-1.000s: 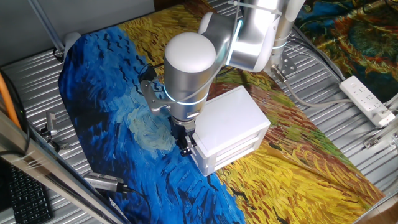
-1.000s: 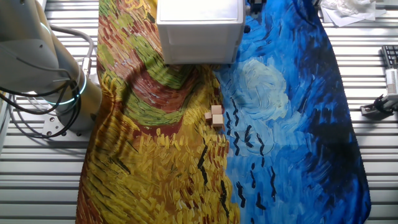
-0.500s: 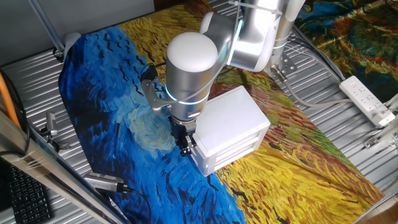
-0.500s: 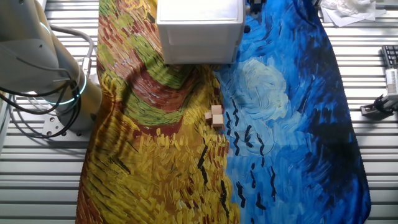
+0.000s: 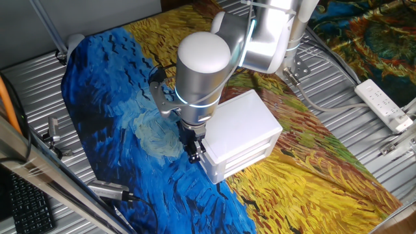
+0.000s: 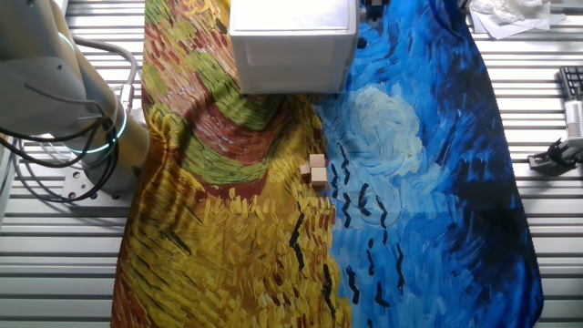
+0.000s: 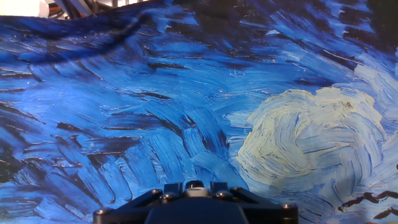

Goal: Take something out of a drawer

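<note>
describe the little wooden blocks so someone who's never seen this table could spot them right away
Start at the white plastic box-shaped cabinet standing at the far end of the painted cloth in the other fixed view. Move down the cloth from its front to the seam where yellow field meets blue sky: the small light-brown wooden blocks lie there in a tight cluster. They are the only loose, plain tan things on the cloth.
</note>
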Robot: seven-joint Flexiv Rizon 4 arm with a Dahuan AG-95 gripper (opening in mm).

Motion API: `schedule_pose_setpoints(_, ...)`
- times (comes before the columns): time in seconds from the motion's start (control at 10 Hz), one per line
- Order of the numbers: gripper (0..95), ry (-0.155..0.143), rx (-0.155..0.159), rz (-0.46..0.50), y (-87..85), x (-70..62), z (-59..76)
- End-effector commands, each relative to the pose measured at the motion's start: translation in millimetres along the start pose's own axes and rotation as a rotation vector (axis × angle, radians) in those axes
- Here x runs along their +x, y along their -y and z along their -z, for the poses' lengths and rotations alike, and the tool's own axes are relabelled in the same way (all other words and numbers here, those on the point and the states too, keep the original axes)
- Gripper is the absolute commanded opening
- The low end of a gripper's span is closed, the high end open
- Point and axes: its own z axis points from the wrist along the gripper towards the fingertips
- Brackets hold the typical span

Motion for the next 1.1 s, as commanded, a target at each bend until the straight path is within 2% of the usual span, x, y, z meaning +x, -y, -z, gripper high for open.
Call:
schedule_pose_setpoints(0.1, 0.0, 0.0, 0.0, 0.0, 1.7, 2.6, 0.3)
schedule_pose_setpoints(0.3, 0.0, 0.01, -0.005, 0.007, 8.9, 12.4, -1.0)
schedule_pose_setpoints(1.1, 0.0, 0.006, -0.001, 0.026, 8.9, 13.3, 1.4)
